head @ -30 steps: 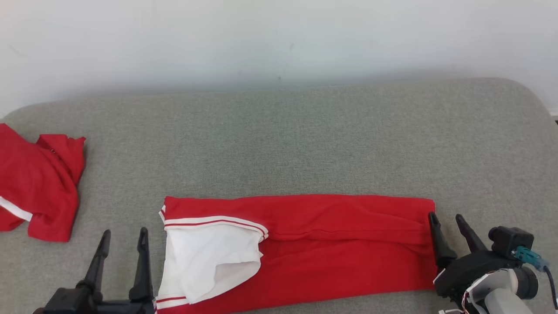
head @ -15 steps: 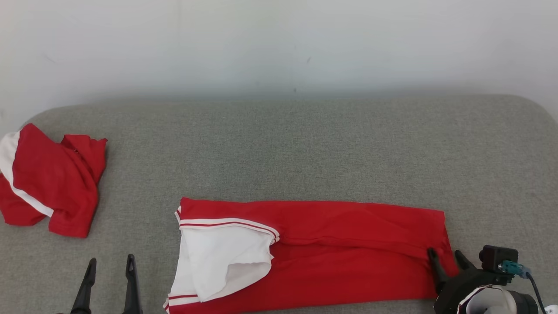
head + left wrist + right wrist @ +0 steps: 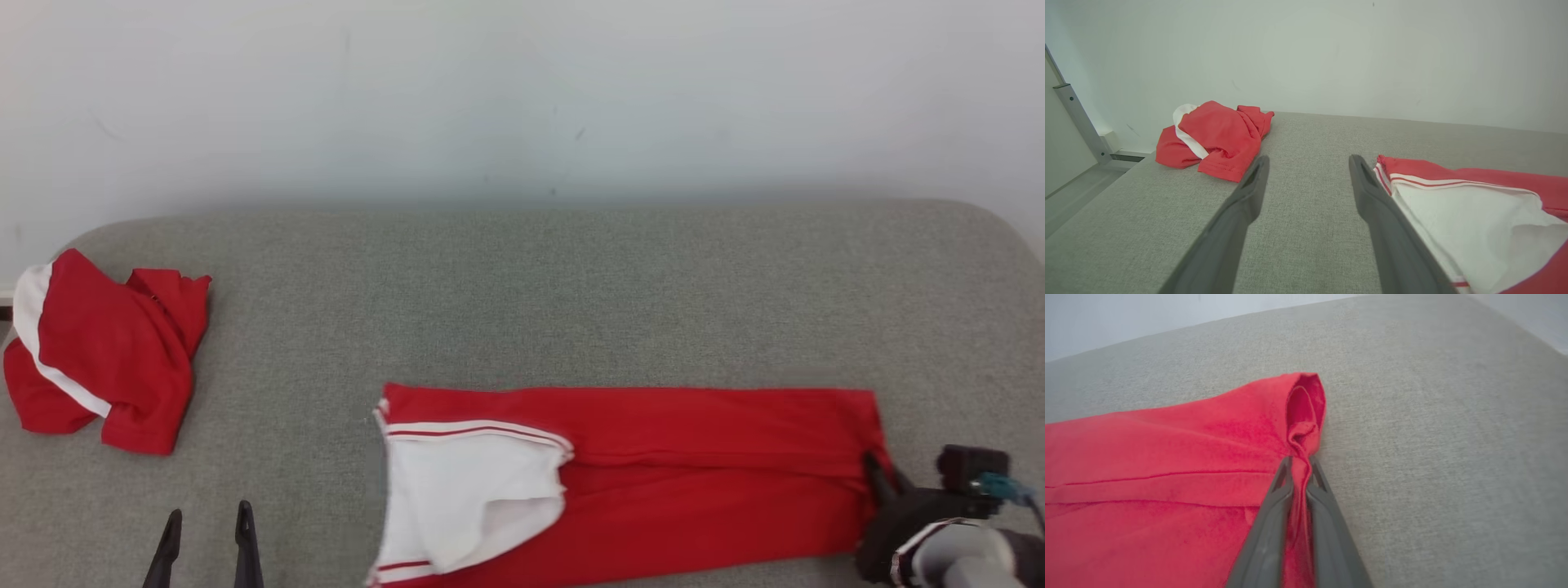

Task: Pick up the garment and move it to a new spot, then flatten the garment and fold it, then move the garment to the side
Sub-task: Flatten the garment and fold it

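Head view: a long red fabric garment [image 3: 702, 482] with white lining lies flat on the grey woven cushion [image 3: 522, 286]. A crumpled red-and-white cloth [image 3: 106, 359] sits well apart at the left.

Left wrist view: the left gripper [image 3: 1308, 160] is spread wide and empty, just beside the garment's waistband.

Right wrist view: the right gripper [image 3: 1299, 459] is pinched tight on the garment's bunched end.

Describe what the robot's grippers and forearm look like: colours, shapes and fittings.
Left gripper: two long, dark grey fingers tapering to narrow tips. Right gripper: the same dark fingers on a black body, with a small black box carrying a teal plug. The forearm behind it is pale grey.
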Motion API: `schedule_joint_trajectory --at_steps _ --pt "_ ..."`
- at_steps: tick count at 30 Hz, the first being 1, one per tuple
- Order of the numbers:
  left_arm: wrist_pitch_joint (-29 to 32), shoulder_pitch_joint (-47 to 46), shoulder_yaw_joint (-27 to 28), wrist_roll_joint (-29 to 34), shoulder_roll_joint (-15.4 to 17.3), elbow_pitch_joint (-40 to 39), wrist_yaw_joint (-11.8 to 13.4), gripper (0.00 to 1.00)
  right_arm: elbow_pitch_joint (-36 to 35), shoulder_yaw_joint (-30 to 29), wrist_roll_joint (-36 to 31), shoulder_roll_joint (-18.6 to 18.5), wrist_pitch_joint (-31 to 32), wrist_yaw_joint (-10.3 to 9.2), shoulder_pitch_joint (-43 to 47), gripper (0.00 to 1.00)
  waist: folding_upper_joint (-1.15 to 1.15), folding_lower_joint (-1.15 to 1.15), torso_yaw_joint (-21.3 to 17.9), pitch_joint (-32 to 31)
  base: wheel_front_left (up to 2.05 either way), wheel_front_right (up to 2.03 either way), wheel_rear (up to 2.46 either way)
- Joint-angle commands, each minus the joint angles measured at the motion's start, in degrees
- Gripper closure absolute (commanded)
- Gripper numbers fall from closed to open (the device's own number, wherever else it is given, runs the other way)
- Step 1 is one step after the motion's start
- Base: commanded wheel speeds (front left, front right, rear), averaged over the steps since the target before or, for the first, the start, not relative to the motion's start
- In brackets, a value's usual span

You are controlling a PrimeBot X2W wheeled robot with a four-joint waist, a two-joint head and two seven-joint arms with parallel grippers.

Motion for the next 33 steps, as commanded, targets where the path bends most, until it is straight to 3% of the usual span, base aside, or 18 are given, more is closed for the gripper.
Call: schedule_joint_trajectory --at_steps 1,6,11,16,27,33 --pt "-0.19 0.25 0.30 0.54 -0.11 0.15 -0.28 0.00 0.29 -0.44 0.41 -1.29 -0.44 -0.16 0.02 1.00 0.00 0.00 -0.19 -0.21 0.00 0.00 0.00" --pt "-0.19 0.21 1.29 1.18 -0.50 0.07 -0.68 0.00 1.09 -2.25 1.02 -5.69 -1.78 -0.16 -0.04 1.00 0.00 0.00 -0.83 -0.45 0.00 0.00 0.00" --pt "-0.19 0.59 2.12 1.39 -0.85 -0.06 -0.79 0.00 -1.36 -1.80 -0.11 -6.91 -2.64 -0.16 -0.41 1.00 0.00 0.00 -1.77 -0.45 0.00 0.00 0.00" --pt "-0.19 1.28 3.15 1.37 -1.14 -0.22 -0.88 0.00 -8.24 -0.23 -0.70 -3.05 -2.44 -0.15 -0.23 1.00 0.00 0.00 -2.78 -0.74 0.00 0.00 0.00" --pt "-0.19 -0.16 2.77 2.15 -1.43 0.33 -1.37 0.00 -28.74 5.90 -0.37 7.34 5.16 -0.15 3.34 1.00 0.00 0.00 -1.98 -0.57 0.00 0.00 0.00" --pt "-0.18 -1.07 2.13 2.13 -1.57 0.87 -1.35 0.00 -33.53 9.30 -1.57 12.41 8.86 -0.15 3.81 1.00 0.00 0.00 -0.37 -0.07 0.00 0.00 0.00"
